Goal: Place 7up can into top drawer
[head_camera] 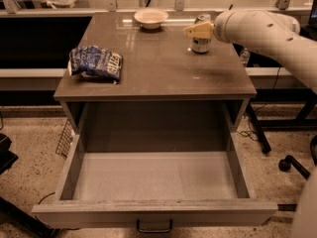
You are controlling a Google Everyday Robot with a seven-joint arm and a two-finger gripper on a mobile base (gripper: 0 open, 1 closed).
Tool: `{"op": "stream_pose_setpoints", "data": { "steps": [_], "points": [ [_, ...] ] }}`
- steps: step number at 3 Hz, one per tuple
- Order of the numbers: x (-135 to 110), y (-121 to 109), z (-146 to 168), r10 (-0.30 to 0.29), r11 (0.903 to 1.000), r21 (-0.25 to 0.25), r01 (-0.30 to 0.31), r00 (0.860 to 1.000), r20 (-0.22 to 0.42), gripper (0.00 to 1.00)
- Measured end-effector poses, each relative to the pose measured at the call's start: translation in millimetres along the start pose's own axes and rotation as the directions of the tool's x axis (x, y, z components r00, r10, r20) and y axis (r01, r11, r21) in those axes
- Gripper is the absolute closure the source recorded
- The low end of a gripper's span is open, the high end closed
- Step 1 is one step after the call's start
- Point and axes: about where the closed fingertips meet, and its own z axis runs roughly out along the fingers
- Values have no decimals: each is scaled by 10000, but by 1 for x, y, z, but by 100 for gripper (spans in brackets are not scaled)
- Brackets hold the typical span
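Observation:
The 7up can (200,45) stands upright on the grey cabinet top, at its back right. My gripper (197,30), pale yellow at the end of the white arm (262,31), reaches in from the right. It sits at the can's top and covers its upper part. The top drawer (153,213) is pulled wide open below the cabinet top. Its grey inside shows nothing in it. Its small dark handle (154,227) is at the bottom edge of the view.
A blue-and-white chip bag (95,62) lies on the left of the cabinet top (153,68). A white bowl (151,18) sits at the back middle. A chair base and caster (292,165) stand on the floor at the right.

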Motion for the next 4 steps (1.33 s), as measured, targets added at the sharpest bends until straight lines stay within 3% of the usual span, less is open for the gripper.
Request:
{"op": "stream_pose_setpoints", "data": {
  "steps": [1, 3, 4],
  "points": [
    [11, 2, 43, 949, 9945, -500, -924, 9942, 509, 3],
    [10, 22, 82, 1683, 9777, -1435, -1533, 9807, 991, 49],
    [9, 24, 84, 1698, 9770, -1477, -1538, 9802, 1024, 72]
  ]
}}
